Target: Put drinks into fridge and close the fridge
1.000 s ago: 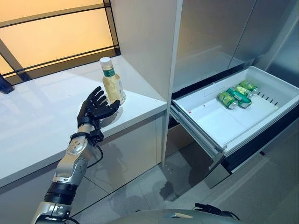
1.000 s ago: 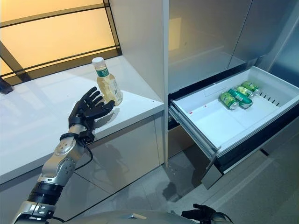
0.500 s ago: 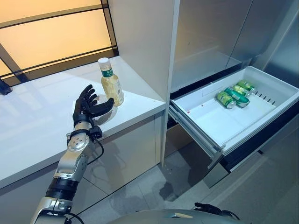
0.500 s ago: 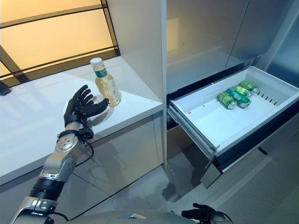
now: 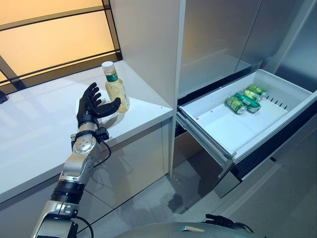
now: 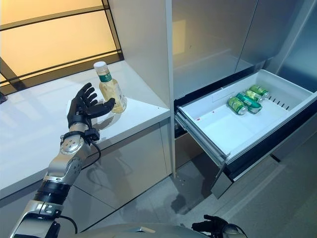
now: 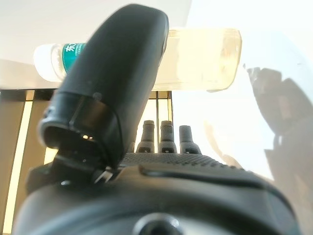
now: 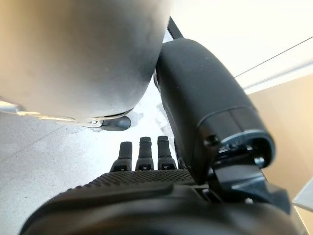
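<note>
Standing upright, pale-yellow bottle (image 5: 116, 87), white cap, green label

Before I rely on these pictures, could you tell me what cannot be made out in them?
- Bottle: whether the left hand touches it; the thumb covers the gap in the left wrist view.
- Right hand: cut off by the bottom edge in the eye views.
- Cans in the fridge drawer: count unclear, they overlap.

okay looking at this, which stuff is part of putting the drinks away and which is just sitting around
Part of the job:
- bottle on the counter
- left hand, open beside the bottle
- green cans in the drawer
- fridge drawer, pulled open

Just there:
- white counter
- window behind it
- right hand, idle, low
</note>
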Tool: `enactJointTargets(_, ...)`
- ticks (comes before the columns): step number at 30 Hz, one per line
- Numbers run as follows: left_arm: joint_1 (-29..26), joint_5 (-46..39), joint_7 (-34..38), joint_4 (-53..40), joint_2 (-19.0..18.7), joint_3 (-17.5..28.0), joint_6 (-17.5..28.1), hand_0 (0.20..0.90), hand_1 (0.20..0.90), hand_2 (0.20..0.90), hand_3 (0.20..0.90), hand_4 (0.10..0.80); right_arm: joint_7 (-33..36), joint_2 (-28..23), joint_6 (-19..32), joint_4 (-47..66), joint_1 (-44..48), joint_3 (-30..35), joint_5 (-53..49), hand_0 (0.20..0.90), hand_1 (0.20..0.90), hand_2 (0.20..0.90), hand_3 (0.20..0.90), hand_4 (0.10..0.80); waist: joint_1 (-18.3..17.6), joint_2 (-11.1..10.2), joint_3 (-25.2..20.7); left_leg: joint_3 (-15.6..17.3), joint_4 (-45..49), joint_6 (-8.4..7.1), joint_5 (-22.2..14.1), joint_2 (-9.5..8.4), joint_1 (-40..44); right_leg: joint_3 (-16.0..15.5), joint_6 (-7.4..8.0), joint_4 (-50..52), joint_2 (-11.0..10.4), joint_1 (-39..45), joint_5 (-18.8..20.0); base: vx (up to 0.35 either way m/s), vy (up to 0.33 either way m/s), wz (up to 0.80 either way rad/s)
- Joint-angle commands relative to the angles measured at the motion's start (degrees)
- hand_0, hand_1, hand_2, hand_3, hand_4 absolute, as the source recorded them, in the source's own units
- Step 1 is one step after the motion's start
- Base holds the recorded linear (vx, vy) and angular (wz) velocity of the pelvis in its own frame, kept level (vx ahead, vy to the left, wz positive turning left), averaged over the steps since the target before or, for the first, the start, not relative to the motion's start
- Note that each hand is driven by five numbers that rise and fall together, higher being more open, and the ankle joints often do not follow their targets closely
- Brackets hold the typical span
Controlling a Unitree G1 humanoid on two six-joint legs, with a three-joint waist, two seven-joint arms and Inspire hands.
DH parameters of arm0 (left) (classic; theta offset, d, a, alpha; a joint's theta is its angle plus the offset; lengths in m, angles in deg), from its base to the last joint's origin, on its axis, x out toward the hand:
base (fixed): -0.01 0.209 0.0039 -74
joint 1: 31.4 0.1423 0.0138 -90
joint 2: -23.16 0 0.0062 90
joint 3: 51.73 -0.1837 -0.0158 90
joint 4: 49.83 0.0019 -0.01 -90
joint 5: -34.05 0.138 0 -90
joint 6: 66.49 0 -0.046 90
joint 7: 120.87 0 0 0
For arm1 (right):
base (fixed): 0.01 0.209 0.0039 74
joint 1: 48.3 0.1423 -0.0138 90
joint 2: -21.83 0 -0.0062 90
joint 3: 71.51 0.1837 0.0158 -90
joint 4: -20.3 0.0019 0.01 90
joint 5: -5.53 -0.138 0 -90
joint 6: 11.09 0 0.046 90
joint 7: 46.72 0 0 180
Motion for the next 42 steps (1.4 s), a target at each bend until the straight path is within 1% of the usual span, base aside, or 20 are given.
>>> enactJointTargets(1, -13.40, 0.89, -0.74, 2.02, -4.40, 1.61, 5.40, 0.900, 0.900, 0.900, 0.900, 0.800, -0.54, 0.01, -0.02, -1.94, -0.15, -2.91, 1.54, 0.900, 0.900, 0.900, 0.900, 0.800, -0.66, -1.19, -1.51, -0.68, 0.41, 1.86, -7.60, -2.57, 2.20, 2.17, 3.64, 2.06, -0.57, -2.08, -0.06, 0.024, 0.004, -0.08)
enactJointTargets(9, -15.30, 0.09, 0.01, 4.24, -4.27, 0.64, 5.01, 0.900, 0.900, 0.900, 0.900, 0.800, -0.64, -0.10, -0.64, -1.94, 0.22, -3.26, 1.70, 0.900, 0.900, 0.900, 0.900, 0.800, -1.06, -1.11, -1.75, -0.56, 0.47, 1.94, -7.79, -2.64, 2.36, 2.62, 3.70, 2.15, -0.49, -2.08, -0.16, 0.009, 0.001, -0.03)
enactJointTargets(18, -17.92, -4.82, -2.03, 7.00, -4.00, -0.27, 5.04, 0.900, 0.900, 0.900, 0.900, 0.800, -1.03, -0.32, -0.44, -2.46, 0.35, -3.46, 1.81, 0.900, 0.900, 0.900, 0.900, 0.800, -1.72, -1.05, -1.98, -0.05, 0.53, 1.95, -7.88, -2.63, 2.44, 3.03, 3.79, 2.26, -0.45, -2.31, -0.08, 0.004, -0.001, -0.01)
enactJointTargets(26, -18.56, -8.16, -2.68, 6.49, -2.88, -0.74, 4.77, 0.900, 0.900, 0.900, 0.900, 0.800, -1.18, -0.42, -0.87, -2.22, 0.48, -3.70, 1.88, 0.900, 0.900, 0.900, 0.900, 0.800, -2.00, -1.04, -2.03, 0.12, 0.57, 2.01, -7.99, -2.61, 2.51, 3.48, 3.81, 2.29, -0.40, -2.40, -0.06, 0.012, -0.004, -0.04)
enactJointTargets(35, -20.34, -8.99, -2.20, 6.72, -2.62, -1.47, 4.34, 0.900, 0.900, 0.900, 0.900, 0.800, -1.38, -0.60, -0.99, -2.18, 0.61, -4.12, 1.65, 0.900, 0.900, 0.900, 0.900, 0.800, -2.27, -1.09, -2.12, 0.24, 0.57, 1.99, -7.98, -2.63, 2.42, 3.67, 3.86, 2.31, -0.34, -2.59, 0.03, 0.003, -0.002, -0.02)
enactJointTargets(42, -22.27, -10.04, -1.41, 7.55, -2.65, -1.50, 5.92, 0.900, 0.900, 0.900, 0.900, 0.800, -1.62, -0.82, -1.33, -2.25, 0.94, -4.53, 1.58, 0.900, 0.900, 0.900, 0.900, 0.800, -2.56, -1.07, -2.35, 0.48, 0.54, 1.95, -8.03, -2.62, 2.42, 3.81, 3.87, 2.26, -0.30, -2.67, 0.04, 0.000, 0.000, 0.00)
